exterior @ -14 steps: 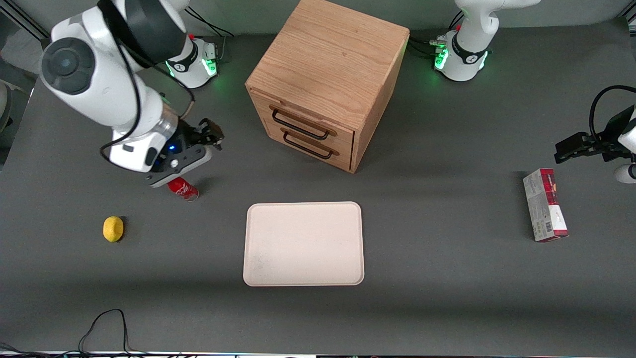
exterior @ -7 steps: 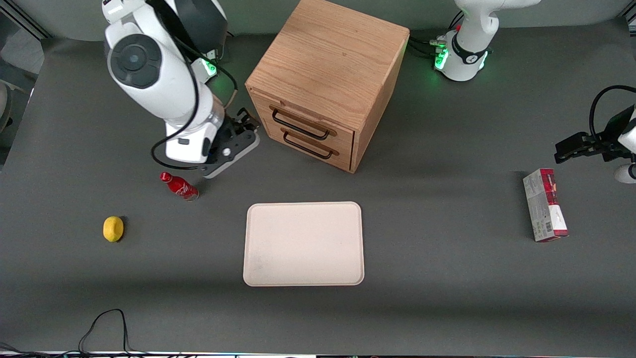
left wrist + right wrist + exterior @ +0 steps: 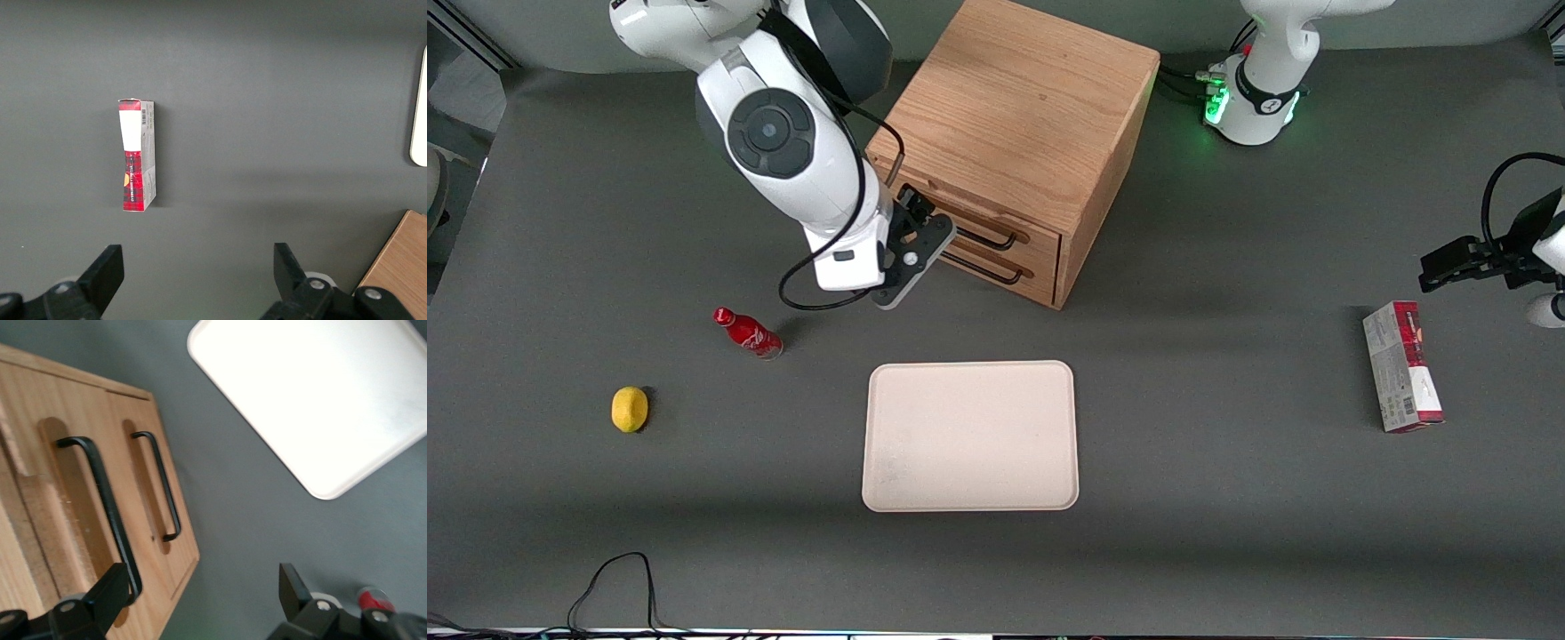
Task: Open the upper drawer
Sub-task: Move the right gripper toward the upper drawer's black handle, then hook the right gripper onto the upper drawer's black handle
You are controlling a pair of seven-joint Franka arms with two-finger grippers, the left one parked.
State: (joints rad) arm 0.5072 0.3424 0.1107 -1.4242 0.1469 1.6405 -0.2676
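The oak cabinet (image 3: 1018,107) stands at the back of the table with two drawers in its front, both shut. The upper drawer (image 3: 1036,233) carries a thin black wire handle (image 3: 989,238), and the lower drawer's handle (image 3: 985,271) runs just beneath it. My gripper (image 3: 919,209) hovers right in front of the drawer fronts, at their end toward the working arm, and hides that end of both handles. In the right wrist view my gripper (image 3: 200,583) is open. One finger (image 3: 110,593) overlaps the end of the upper drawer's handle (image 3: 100,500); nothing is held.
A cream tray (image 3: 871,436) lies nearer the front camera than the cabinet. A red bottle (image 3: 747,332) and a lemon (image 3: 630,409) lie toward the working arm's end. A red and white box (image 3: 1400,364) lies toward the parked arm's end.
My arm has swung from above the red bottle across to the cabinet's front, so the gripper now sits at the drawer handles. The bottle is uncovered. Nothing else moved.
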